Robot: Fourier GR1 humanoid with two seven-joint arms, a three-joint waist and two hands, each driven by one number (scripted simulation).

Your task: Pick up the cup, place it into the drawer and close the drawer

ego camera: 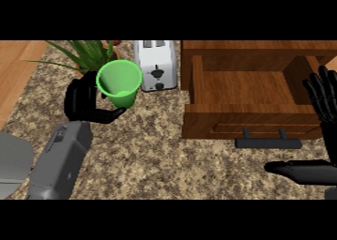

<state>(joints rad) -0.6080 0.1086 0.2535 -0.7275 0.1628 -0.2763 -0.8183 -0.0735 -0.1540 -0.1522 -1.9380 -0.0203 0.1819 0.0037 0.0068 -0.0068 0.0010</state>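
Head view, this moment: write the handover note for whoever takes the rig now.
Left hand: fingers curled round the green cup, held above the counter, left of the toaster.
Right hand: open, fingers up, at the right edge beside the drawer.
Drawer: wooden, pulled open, nothing showing inside, dark handle facing the robot.
Done: cup picked up.
Left: carry cup right past the toaster, set it in the drawer, push drawer shut.
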